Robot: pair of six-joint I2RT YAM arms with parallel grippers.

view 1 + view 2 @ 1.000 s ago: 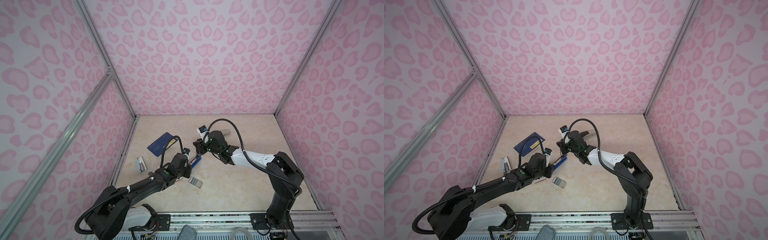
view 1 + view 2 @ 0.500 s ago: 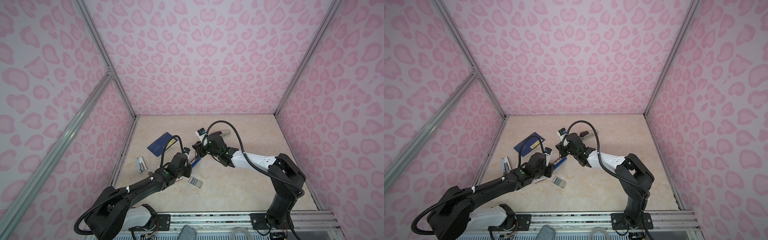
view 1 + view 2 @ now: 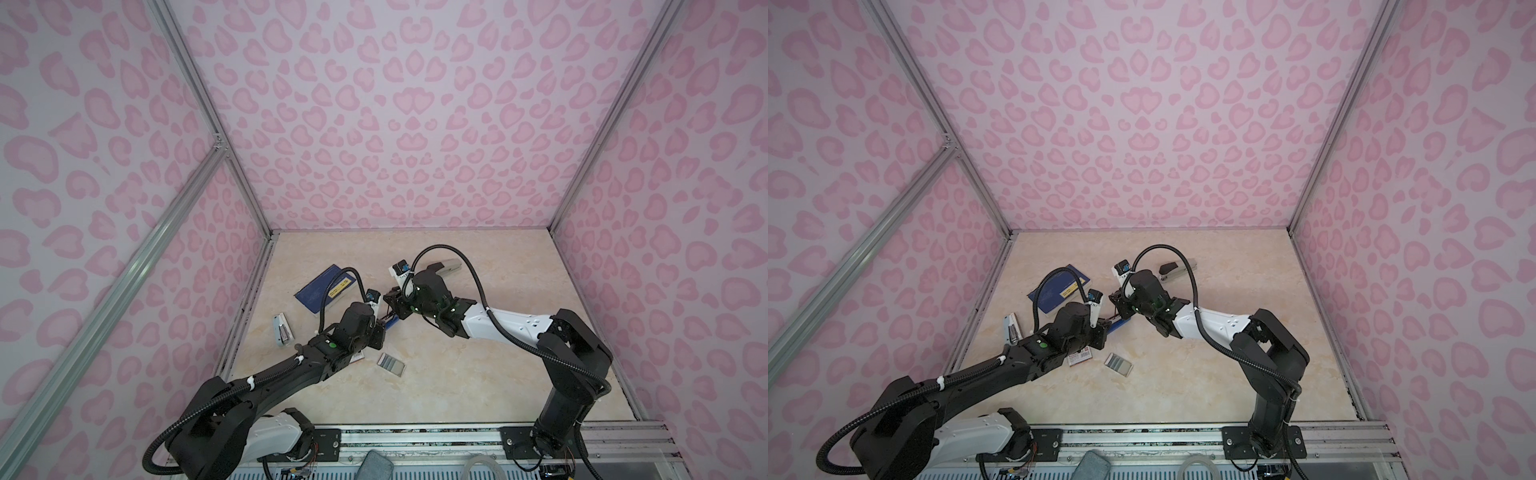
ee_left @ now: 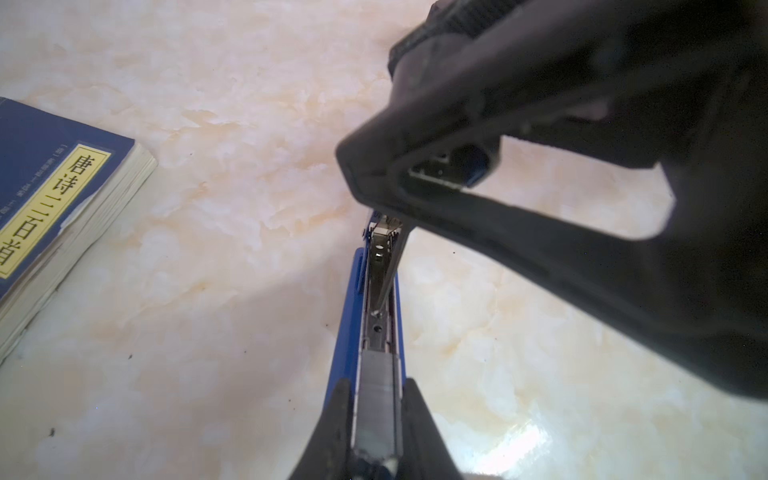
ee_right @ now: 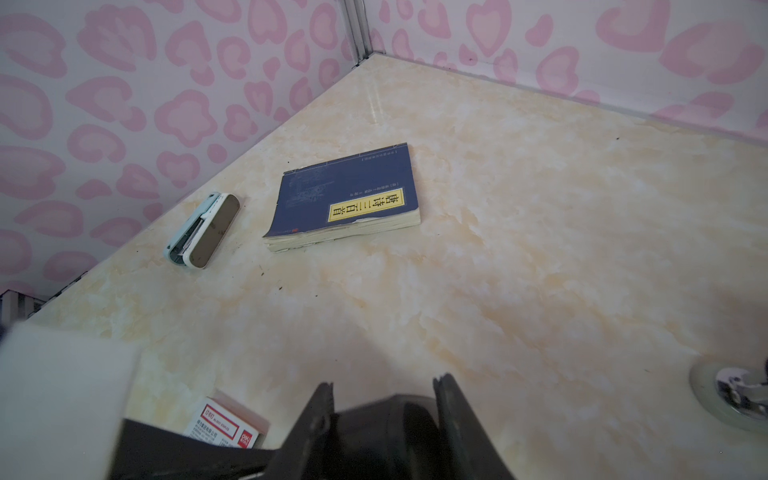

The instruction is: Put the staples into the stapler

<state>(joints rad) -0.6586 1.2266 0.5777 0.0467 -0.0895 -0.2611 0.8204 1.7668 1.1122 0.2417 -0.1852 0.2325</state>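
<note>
Steadying the blue stapler (image 4: 345,332) at bench (image 3: 457,374) centre: left pincer (image 4: 376,384) pinches its open rail so the staples (image 4: 377,403) sit straight inside; right pincer (image 3: 394,302) over its far end, grip: cannot tell.

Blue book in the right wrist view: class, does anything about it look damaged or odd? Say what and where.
Yes. The blue book lies closed and flat, but its page block looks worn: the page edges are wavy, and the corner nearest the small pale stapler seems frayed and curled.
</note>
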